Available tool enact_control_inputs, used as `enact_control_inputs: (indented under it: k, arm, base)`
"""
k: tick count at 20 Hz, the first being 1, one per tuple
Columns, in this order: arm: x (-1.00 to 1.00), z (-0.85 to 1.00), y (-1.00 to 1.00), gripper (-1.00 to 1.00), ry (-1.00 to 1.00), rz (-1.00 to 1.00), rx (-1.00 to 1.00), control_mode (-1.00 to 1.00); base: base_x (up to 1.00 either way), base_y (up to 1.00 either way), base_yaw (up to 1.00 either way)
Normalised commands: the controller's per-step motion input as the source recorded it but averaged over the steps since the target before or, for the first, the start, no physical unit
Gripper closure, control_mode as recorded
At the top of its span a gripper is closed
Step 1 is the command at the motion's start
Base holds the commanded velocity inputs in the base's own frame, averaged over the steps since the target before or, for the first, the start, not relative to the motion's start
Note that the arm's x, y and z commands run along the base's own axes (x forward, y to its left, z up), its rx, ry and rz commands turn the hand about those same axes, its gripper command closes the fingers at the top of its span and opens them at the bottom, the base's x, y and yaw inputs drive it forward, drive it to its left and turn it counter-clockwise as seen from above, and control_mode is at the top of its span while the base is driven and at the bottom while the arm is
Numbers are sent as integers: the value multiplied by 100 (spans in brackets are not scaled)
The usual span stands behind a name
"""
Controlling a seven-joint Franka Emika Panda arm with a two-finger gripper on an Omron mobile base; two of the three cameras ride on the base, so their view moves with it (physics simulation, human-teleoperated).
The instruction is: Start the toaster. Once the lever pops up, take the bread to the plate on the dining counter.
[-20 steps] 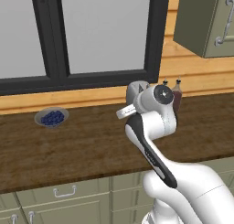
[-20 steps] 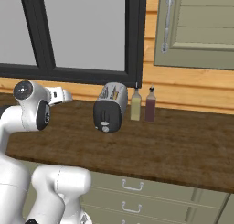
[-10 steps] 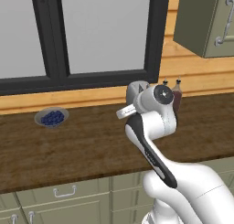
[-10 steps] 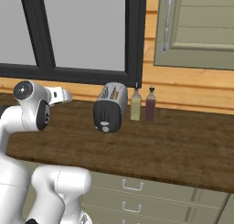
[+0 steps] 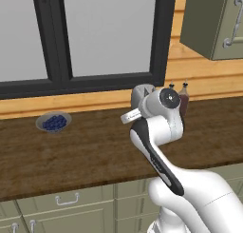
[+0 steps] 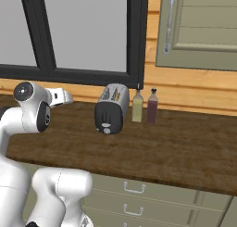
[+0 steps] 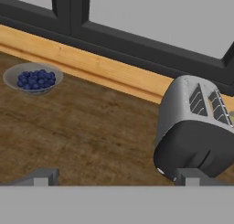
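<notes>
- The tabletop point(image 6: 185, 152) is a dark wooden slab running the width of both base views; its front edge crosses the lower part of the frame above pale green drawers point(image 6: 134, 198), and its back edge meets a light wood strip under a black-framed window point(image 6: 83, 36)
- The toaster point(image 6: 111, 109) stands at the middle of the right base view, near the back of the tabletop, with its black end panel and round knob facing forward; in the hand view it sits at the right point(image 7: 196, 127), two slots on its rounded top
- Just beside the toaster, to its right in the right base view, stand two bottles, one pale point(image 6: 137, 107) and one dark point(image 6: 152, 107), close to the wall
- A grey dish of blue berries point(image 5: 53, 121) rests at the left of the left base view, well apart from the toaster; bare wood lies between them
- A green wall cabinet point(image 6: 199, 29) hangs at the upper right, well above the tabletop
- My end effector point(image 7: 116, 177) hovers above the tabletop with its two dark tips set wide apart, holding nothing and touching nothing; the right tip shows in front of the toaster's black end
</notes>
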Motion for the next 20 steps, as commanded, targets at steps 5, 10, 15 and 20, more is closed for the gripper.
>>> enact_control_inputs:
  k: [5, 10, 15, 20]
  arm:
    - [0, 0, 0, -100, 0, 0, 0, -100]
    - [0, 0, 0, -100, 0, 0, 0, -100]
    - [0, 0, 0, -100, 0, 0, 0, -100]
    - [0, 0, 0, -100, 0, 0, 0, -100]
  base:
    - [0, 0, 0]
    - [0, 0, 0]
    - [0, 0, 0]
    - [0, 0, 0]
